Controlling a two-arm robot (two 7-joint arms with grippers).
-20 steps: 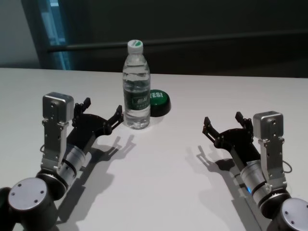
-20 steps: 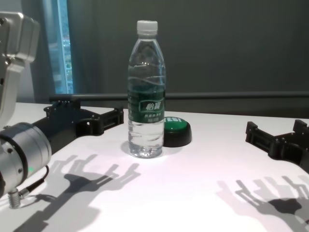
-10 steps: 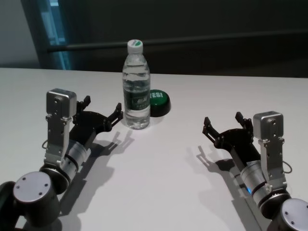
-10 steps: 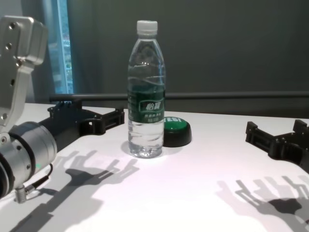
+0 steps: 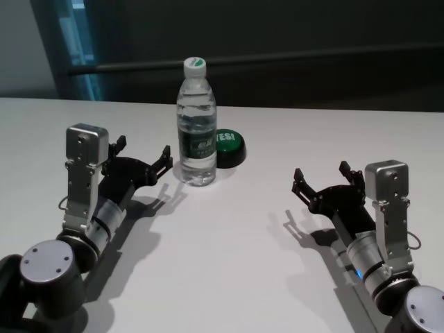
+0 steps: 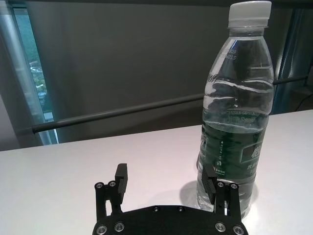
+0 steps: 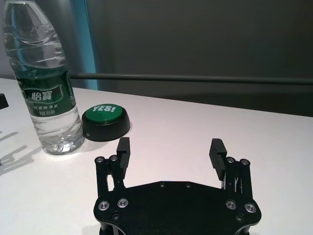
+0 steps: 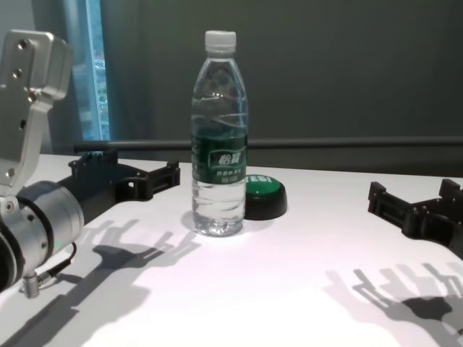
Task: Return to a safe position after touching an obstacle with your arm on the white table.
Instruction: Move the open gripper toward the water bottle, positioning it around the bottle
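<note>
The left gripper (image 5: 142,159) hovers low over the table (image 5: 229,250), its jaws spread wide with nothing between them. Its nearer fingertip (image 5: 165,154) sits just beside the bottle (image 5: 197,125), a narrow gap showing between them in the chest view. In the left wrist view one finger (image 6: 211,187) lines up in front of the bottle's (image 6: 235,112) base.

The bottle stands upright near the middle of the table toward its far edge, capped, with a green label. Just beside it on the right, slightly behind, sits a green button (image 5: 229,147) on a black base.

Well apart on the right side, the right gripper (image 5: 328,178) hangs low over the table, jaws likewise spread and empty.
</note>
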